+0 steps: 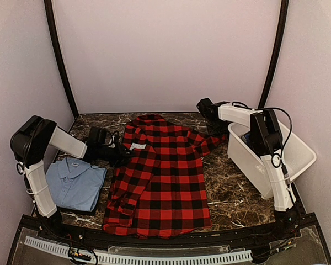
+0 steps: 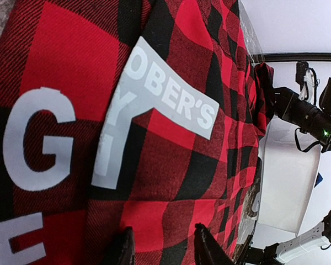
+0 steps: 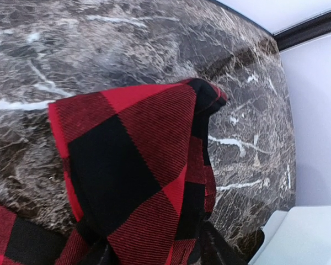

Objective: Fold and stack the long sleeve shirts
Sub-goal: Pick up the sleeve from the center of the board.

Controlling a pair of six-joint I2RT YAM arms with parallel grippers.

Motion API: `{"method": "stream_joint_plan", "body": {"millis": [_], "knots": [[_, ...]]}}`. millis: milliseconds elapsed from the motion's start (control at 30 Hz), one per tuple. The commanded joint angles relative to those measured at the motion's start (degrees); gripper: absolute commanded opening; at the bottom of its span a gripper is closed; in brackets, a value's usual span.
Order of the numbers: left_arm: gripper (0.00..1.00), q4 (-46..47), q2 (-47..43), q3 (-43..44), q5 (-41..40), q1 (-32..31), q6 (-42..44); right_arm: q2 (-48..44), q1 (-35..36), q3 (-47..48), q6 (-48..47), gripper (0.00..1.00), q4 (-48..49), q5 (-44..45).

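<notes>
had half-closed jaws at the soft, floppy red shirt (image 1: 160,182): left gripper (image 2: 164,244) by the label (image 2: 171,99), right gripper (image 3: 157,253) closing on the sleeve end (image 3: 132,154).

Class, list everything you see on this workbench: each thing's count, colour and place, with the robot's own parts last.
flannel shirt: one, red-and-black checked, spread across the table's middle
light blue shirt: one, folded, left near corner
bin: one, white, right side
table: one, dark marble
left arm, right arm: white and black, near edge
left tool: black, part open over the flannel near its neck
right tool: black, closing on its sleeve end
</notes>
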Motion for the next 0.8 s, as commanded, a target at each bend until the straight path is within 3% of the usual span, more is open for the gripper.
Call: {"method": "stream_joint_plan", "body": {"millis": [0,300,500,767], "knots": [[0.36,-0.5,-2.8,0.4,0.7,0.2,0.7,1.5,-0.5,2.1,-1.9,0.41,0.5,1.3],[0.36,0.1,-2.6,0.1,0.9,0.2,0.6,-2.7,-0.1,0.5,-5.4,0.0,8.0,-3.8],[0.36,0.4,-2.7,0.2,1.2,0.2,0.5,-7.4,1.5,-2.3,-6.5,0.0,12.8,-7.7],[0.36,0.1,-3.4,0.8,2.0,0.2,0.9,-18.3,8.9,-10.7,-4.1,0.0,18.8,-14.4]]}}
